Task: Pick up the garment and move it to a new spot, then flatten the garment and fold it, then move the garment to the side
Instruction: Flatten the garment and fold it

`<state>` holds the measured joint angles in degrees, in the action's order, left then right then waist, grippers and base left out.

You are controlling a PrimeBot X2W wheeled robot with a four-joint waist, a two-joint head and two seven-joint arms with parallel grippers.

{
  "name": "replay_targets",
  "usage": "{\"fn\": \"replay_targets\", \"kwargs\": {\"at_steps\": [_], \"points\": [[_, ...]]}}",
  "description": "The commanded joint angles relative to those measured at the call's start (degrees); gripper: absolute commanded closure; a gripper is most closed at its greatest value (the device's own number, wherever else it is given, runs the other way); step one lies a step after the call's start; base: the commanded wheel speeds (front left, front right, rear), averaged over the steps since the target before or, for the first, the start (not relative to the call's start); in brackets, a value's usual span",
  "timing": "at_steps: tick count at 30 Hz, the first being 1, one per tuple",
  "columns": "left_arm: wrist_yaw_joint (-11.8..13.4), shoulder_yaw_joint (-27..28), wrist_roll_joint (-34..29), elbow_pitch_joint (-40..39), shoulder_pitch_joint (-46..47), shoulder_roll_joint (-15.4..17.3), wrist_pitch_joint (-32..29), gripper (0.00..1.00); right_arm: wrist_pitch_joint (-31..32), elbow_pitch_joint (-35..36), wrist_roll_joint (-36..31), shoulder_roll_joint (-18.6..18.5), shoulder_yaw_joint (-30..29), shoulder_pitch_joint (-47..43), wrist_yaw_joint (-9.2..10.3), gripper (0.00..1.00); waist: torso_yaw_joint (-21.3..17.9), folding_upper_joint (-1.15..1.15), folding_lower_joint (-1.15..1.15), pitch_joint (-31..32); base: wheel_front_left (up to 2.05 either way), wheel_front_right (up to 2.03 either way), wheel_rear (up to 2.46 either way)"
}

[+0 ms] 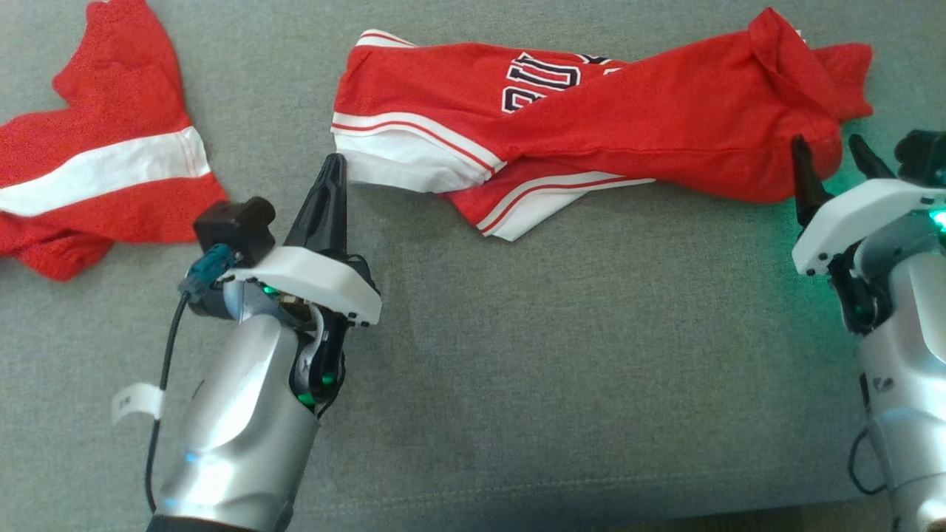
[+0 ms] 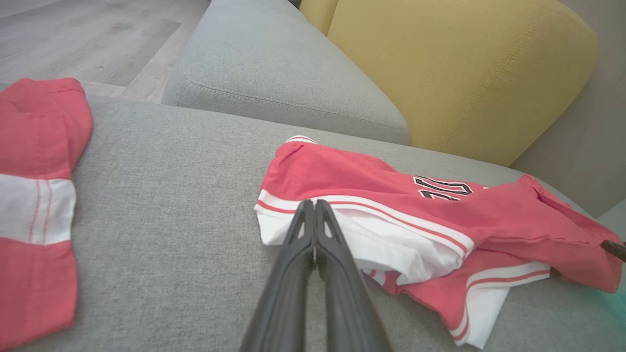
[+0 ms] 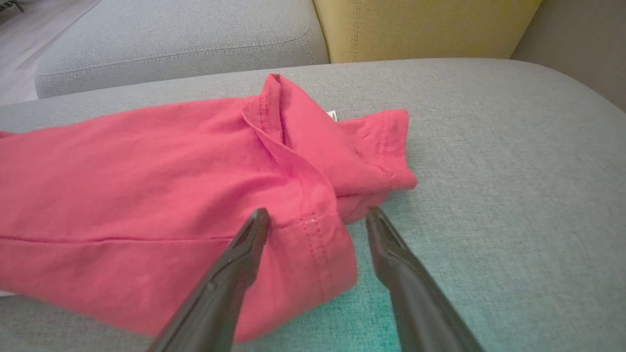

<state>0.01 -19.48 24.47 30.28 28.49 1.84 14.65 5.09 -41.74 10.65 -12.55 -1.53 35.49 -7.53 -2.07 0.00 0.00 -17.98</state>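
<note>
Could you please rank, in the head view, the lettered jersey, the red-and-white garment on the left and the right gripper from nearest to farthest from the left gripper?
From the left gripper:
1. Lettered jersey: its white hem lies right at the gripper's tips.
2. Red-and-white garment: apart, off to the left.
3. Right gripper: far right, at the jersey's other end.

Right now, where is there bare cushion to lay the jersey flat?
The widest bare stretch is the grey cushion in front of the jersey. A narrower gap lies between jersey and the red-and-white garment at left. Both crowd the far strip.
</note>
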Motion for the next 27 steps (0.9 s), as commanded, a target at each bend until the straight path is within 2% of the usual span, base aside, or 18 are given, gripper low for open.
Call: {"fn": "replay_targets", "kwargs": {"at_steps": [1, 2, 3, 4, 5, 6, 17, 23, 27], "points": [[0.20, 1.51, 0.50, -1.74, 2.13, 1.04, 0.35, 1.00, -0.82, 1.32, 0.52, -0.85, 1.39, 2.00, 0.04, 0.00, -0.05, 0.00, 0.00, -0.04, 0.00, 0.00, 0.00], [0.21, 1.49, 0.49, -1.72, 2.17, 1.04, 0.35, 1.00, -1.07, 0.91, 0.66, -0.88, 1.67, 2.21, 0.04, 0.01, -0.09, 0.00, 0.00, -0.05, 0.00, 0.00, 0.00], [0.22, 1.49, 0.48, -1.69, 2.20, 1.04, 0.35, 1.00, -1.32, 0.52, 0.83, -0.92, 1.94, 2.40, 0.04, 0.18, -0.12, 0.00, 0.00, -0.04, 0.00, 0.00, 0.00], [0.24, 1.49, 0.48, -1.67, 2.21, 1.04, 0.35, 1.00, -1.57, 0.16, 0.99, -0.97, 2.22, 2.57, 0.04, 0.59, -0.16, 0.00, 0.00, -0.02, 0.00, 0.00, 0.00], [0.24, 1.49, 0.48, -1.66, 2.22, 1.04, 0.35, 1.00, -1.83, -0.18, 1.17, -1.01, 2.50, 2.74, 0.04, 0.82, -0.19, 0.00, 0.00, 0.00, 0.00, 0.00, 0.00], [0.25, 1.49, 0.47, -1.64, 2.22, 1.04, 0.35, 1.00, -2.14, -0.44, 1.36, -1.04, 2.85, 2.88, 0.04, 1.00, -0.22, 0.00, 0.00, 0.04, 0.00, 0.00, 0.00], [0.27, 1.98, 0.38, -1.52, 2.09, 1.04, 0.35, 1.00, -5.56, -1.10, 2.94, -2.02, 5.54, 3.60, 0.04, 1.00, -0.36, 0.00, 0.00, 1.20, 0.00, 0.00, 0.00], [0.36, 4.45, -0.35, -3.62, 1.07, 1.04, 0.35, 1.00, -6.42, 3.59, 5.30, -3.43, 7.23, 3.12, 0.04, 1.00, -0.56, 0.00, 0.00, 3.90, 0.00, 0.00, 0.00], [-0.38, 6.86, -0.46, -6.34, 1.31, 1.42, 0.35, 1.00, -5.40, 8.84, 9.38, -4.32, 7.55, 3.27, 0.04, 1.00, -0.56, 0.00, 0.00, 5.92, 0.00, 0.00, 0.00]]}}
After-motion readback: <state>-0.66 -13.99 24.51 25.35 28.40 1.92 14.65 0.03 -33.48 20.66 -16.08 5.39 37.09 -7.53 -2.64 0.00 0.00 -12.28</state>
